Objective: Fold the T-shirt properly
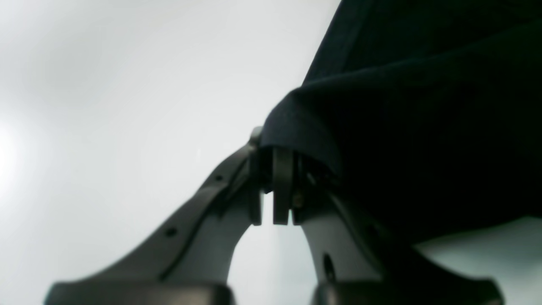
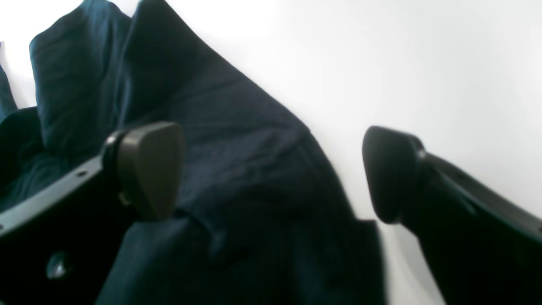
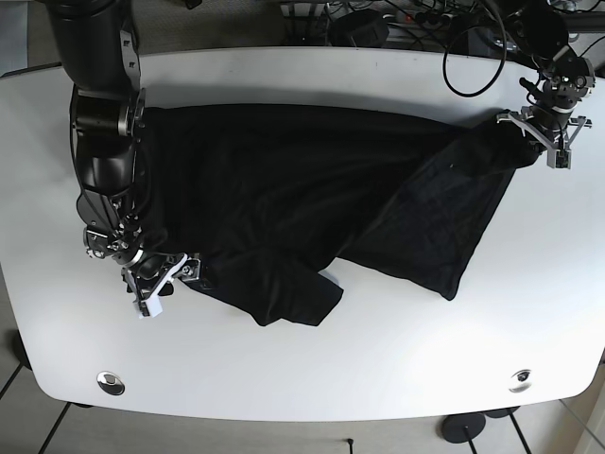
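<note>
While the left gripper (image 1: 275,169) pinches a T-shirt (image 3: 312,208) corner, the right gripper (image 2: 271,169) hangs spread over the hem — spreading-out, I'd judge. Next, the right must close on cloth — then both pull flat

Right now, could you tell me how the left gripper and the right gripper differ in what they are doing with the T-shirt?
The left gripper is shut on a fold of the T-shirt; the right gripper has its jaws wide apart, clamping nothing. In the base view the left sits at the shirt's far corner, the right at its near edge. Both are at the dark cloth's edge.
</note>
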{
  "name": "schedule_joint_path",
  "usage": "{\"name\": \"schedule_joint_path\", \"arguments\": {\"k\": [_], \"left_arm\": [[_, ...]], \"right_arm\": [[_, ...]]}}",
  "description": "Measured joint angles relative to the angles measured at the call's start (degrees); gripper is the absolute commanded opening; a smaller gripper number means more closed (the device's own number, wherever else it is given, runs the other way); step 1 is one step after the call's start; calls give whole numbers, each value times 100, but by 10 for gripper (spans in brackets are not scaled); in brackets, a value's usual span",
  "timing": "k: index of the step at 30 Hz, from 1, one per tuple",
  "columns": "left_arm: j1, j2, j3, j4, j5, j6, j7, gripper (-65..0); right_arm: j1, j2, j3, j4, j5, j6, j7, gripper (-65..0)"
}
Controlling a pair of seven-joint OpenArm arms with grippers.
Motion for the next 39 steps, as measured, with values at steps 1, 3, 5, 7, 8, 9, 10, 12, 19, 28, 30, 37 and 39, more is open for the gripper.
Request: {"name": "schedule_joint_path", "arguments": {"k": [1, 3, 5, 7, 8, 9, 10, 12, 19, 28, 30, 37, 39], "left_arm": [[0, 0, 0, 0, 0, 0, 0, -650], [0, -2, 2, -2, 0, 0, 0, -650], [0, 0, 0, -2, 0, 0, 0, -650], [2, 0, 0, -2, 0, 0, 0, -650], [0, 0, 0, -2, 0, 0, 0, -650], [0, 0, 2, -2, 2, 0, 0, -650], [0, 0, 2, -2, 0, 0, 0, -650], [2, -2, 2, -2, 2, 0, 0, -650], [0, 0, 0, 269, 0, -2, 105, -650], [-1016, -9, 170, 1029, -4, -2, 1818, -650], [-1414, -9, 463, 1025, 17, -4, 2022, -650], [-3233, -11, 1749, 415, 4, -2, 2433, -650], [-3950, 35, 2022, -151, 4, -2, 2428, -650]], "right_arm": [[0, -2, -114, -90, 0, 0, 79, -8], [-55, -17, -264, -109, 48, 17, 260, -8], [-136, -17, -302, -94, 98, 9, 326, -10], [-245, -70, -299, -68, 155, 13, 546, -86], [-240, -105, -299, -66, 138, 0, 503, -162], [-227, -146, -299, -66, 136, -2, 435, -250], [-229, -175, -299, -66, 133, -2, 402, -342], [-254, -240, -310, -68, 136, 20, 365, -525], [-809, -208, -208, 1762, 92, 9, -778, -631], [-2656, -262, 1123, 6024, 116, 70, -3040, -631], [-2651, -256, 1191, 6354, 114, 66, -3093, -631], [-1320, 15, 1185, 5897, 92, 63, -3377, -631], [-651, 98, 1187, 5283, 61, 63, -3401, -631]]}}
